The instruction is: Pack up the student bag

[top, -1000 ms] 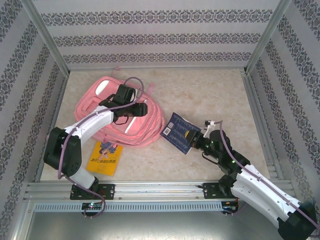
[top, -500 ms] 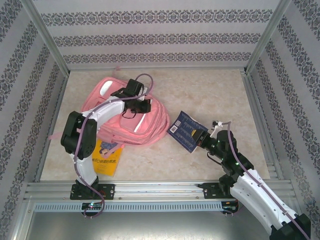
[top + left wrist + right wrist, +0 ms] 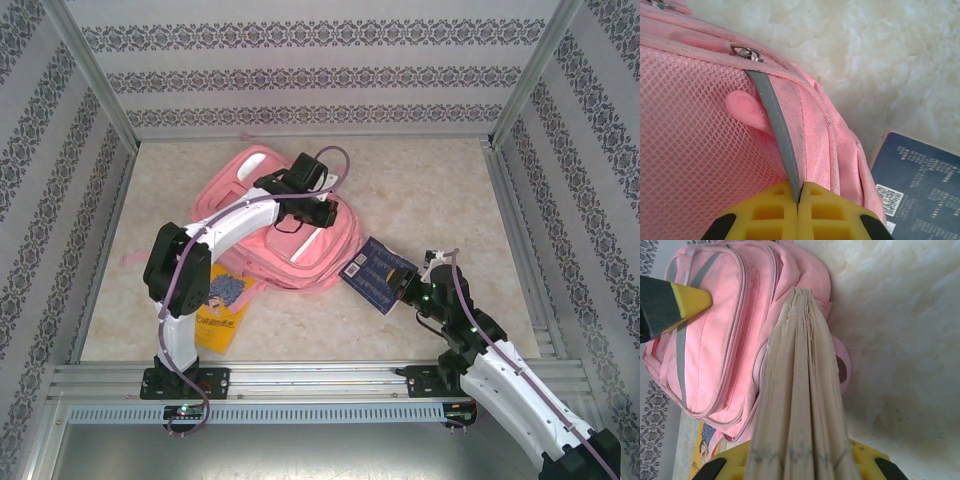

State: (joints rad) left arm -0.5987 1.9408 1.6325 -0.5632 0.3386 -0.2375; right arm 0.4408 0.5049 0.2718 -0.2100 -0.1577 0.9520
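Large pink fabric backpack (image 3: 328,255) is laid flat on the pale marbled desk (image 3: 430,190), left of centre and towards the back. Its front pockets are turned up.

Left gripper (image 3: 320,220) is set over the backpack's right part, with the left arm stretched across it. In the left wrist view the yellow jaws of the left gripper (image 3: 798,200) are seen pressed together on a grey reflective strip (image 3: 777,130) that runs along the backpack (image 3: 695,150); no gap is seen between them. A soft pink pull tab (image 3: 746,109) and a small metal ring (image 3: 745,51) are seen just beside the strip.

Right gripper (image 3: 408,287) is placed just right of the backpack. A dark blue softcover book (image 3: 375,272) is held in its jaws. In the right wrist view the book (image 3: 800,390) is seen from its page edge, clamped between the yellow jaws of the right gripper (image 3: 800,465), with the backpack (image 3: 715,340) behind it. The book's cover (image 3: 920,185), with a printed code square, is seen just beside the backpack's edge.

A thin yellow book (image 3: 212,322) is laid on the desk near the left arm's base, partly covered by the arm.
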